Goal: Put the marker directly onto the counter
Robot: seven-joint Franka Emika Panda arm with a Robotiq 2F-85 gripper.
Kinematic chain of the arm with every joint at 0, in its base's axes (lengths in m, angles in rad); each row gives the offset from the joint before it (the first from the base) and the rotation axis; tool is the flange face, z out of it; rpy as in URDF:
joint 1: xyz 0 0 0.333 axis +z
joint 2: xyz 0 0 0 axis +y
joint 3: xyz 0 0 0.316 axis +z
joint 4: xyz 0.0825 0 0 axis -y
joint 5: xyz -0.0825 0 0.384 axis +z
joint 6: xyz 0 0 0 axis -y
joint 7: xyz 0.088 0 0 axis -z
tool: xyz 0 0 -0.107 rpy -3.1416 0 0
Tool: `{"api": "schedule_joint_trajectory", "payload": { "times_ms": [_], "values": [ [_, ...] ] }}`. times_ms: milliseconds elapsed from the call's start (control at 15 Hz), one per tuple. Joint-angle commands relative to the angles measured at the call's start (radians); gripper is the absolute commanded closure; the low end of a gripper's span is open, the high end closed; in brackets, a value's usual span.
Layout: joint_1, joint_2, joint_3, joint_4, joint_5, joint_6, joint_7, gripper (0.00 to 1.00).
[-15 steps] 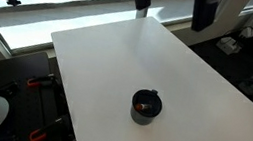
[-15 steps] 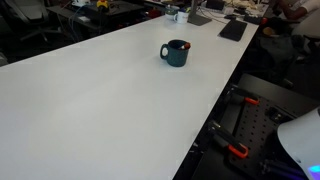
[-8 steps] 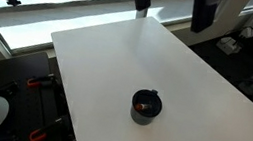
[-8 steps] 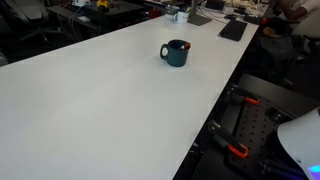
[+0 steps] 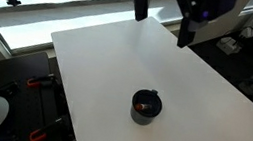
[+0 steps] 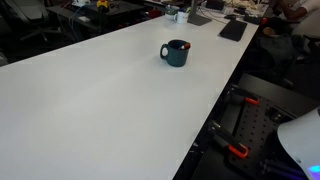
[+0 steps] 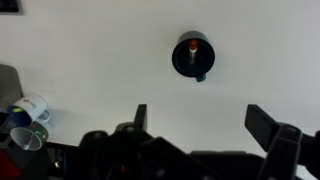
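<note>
The marker, a short orange-red stick, stands inside a round black cup on the white counter. The cup and the marker's red tip also show in an exterior view, on the counter. My gripper hangs high above the counter's far end, well away from the cup. In the wrist view my gripper is open and empty, its fingers wide apart. The cup with the marker lies ahead and below on the counter.
A black post stands at the counter's far edge. Several mugs sit at one end. A black flat item lies near a corner. Red-handled gear lies on a black table beside the counter's long edge.
My arm and gripper have come down into the top of an exterior view. The cup and marker have not moved.
</note>
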Motion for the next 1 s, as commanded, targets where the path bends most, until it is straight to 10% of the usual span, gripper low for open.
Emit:
{"api": "schedule_joint_trajectory", "payload": {
  "times_ms": [0,933],
  "values": [
    [0.038,0.126,-0.026,0.086,0.091,-0.051,-0.065,0.0],
    [0.028,0.286,-0.021,0.13,0.177,-0.031,-0.108,0.0]
  ]
}}
